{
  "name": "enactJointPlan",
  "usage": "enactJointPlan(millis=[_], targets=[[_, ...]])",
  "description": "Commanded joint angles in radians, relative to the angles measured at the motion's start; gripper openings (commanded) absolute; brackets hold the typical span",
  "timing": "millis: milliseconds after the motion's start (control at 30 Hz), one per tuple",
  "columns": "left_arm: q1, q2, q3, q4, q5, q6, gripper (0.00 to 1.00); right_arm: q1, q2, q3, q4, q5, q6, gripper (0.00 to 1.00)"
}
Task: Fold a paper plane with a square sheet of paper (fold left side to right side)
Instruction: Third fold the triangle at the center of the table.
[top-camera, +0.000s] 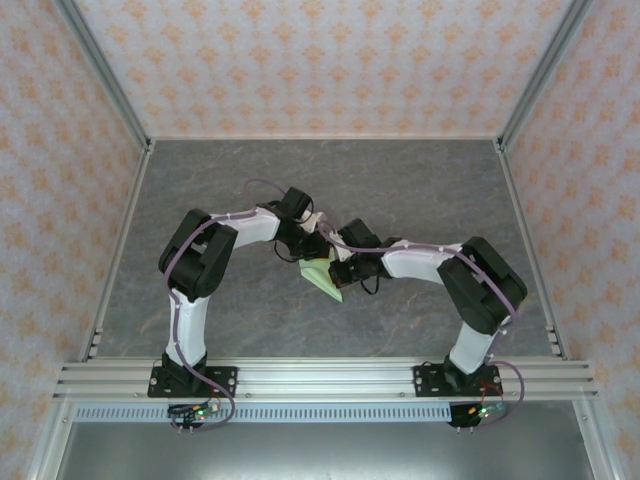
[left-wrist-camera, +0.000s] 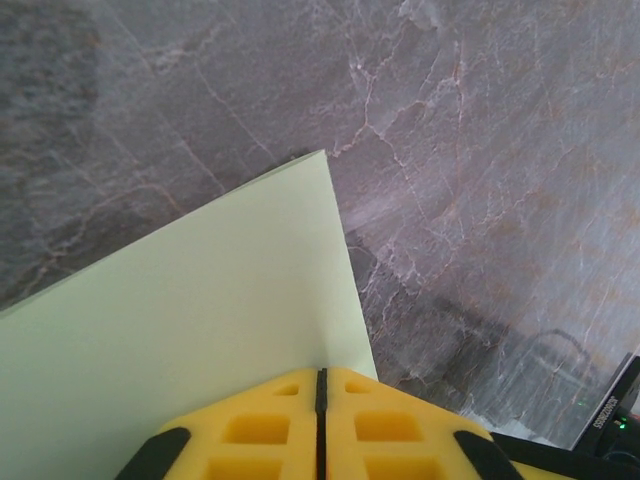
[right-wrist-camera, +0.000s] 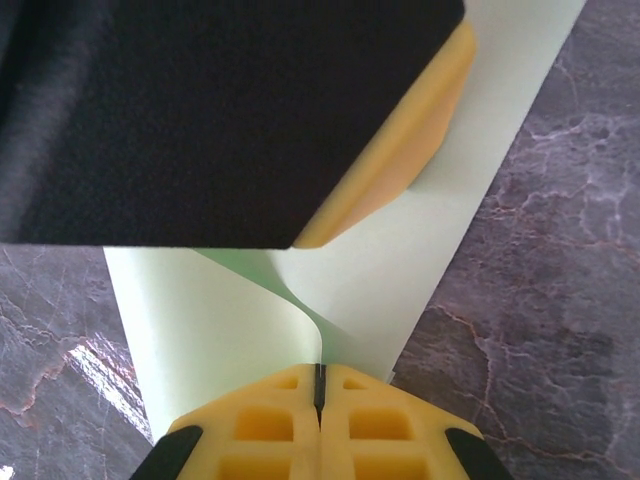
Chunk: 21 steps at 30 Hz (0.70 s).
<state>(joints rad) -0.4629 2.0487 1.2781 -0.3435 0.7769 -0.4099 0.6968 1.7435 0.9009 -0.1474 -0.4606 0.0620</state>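
Observation:
The pale-green square sheet of paper (top-camera: 323, 279) lies partly lifted at the table's middle, between both grippers. In the right wrist view the paper (right-wrist-camera: 210, 330) curls up in a soft loop, and one edge runs straight into the seam of my right gripper (right-wrist-camera: 319, 372), which is shut on it. My left gripper (left-wrist-camera: 322, 374) has its yellow jaws together, with the flat paper (left-wrist-camera: 200, 320) spread just beyond its tips; no edge shows in its seam. From the right wrist, the left gripper's fingers (right-wrist-camera: 410, 140) sit over the sheet. From above, the left gripper (top-camera: 312, 240) and right gripper (top-camera: 336, 268) nearly meet.
The grey marbled table (top-camera: 420, 180) stretches all round the paper. Aluminium frame posts and patterned walls bound it at the back and sides. A metal rail (top-camera: 320, 380) carries both arm bases at the near edge. A cable loops close to the right wrist (top-camera: 370, 285).

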Motion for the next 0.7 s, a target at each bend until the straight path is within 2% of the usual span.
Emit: enactJointPlan(millis=[0,433,567,667], targets=[[0.013,-0.001,0.035,-0.11,-0.033,0.033,0.13,0.0,0.055,-0.011,-0.102,0.004,-0.02,0.02],[0.075,0.019,0.162,-0.197,-0.015,0.042,0.25,0.023,0.08,-0.013,-0.125,-0.002,-0.032,0.02],[0.11,-0.01,0.171,-0.219,-0.024,0.051,0.25,0.023,0.075,-0.009,-0.127,0.0,-0.031,0.02],[0.124,-0.088,0.107,-0.203,-0.031,0.047,0.21,0.023,0.071,-0.008,-0.125,-0.002,-0.032,0.02]])
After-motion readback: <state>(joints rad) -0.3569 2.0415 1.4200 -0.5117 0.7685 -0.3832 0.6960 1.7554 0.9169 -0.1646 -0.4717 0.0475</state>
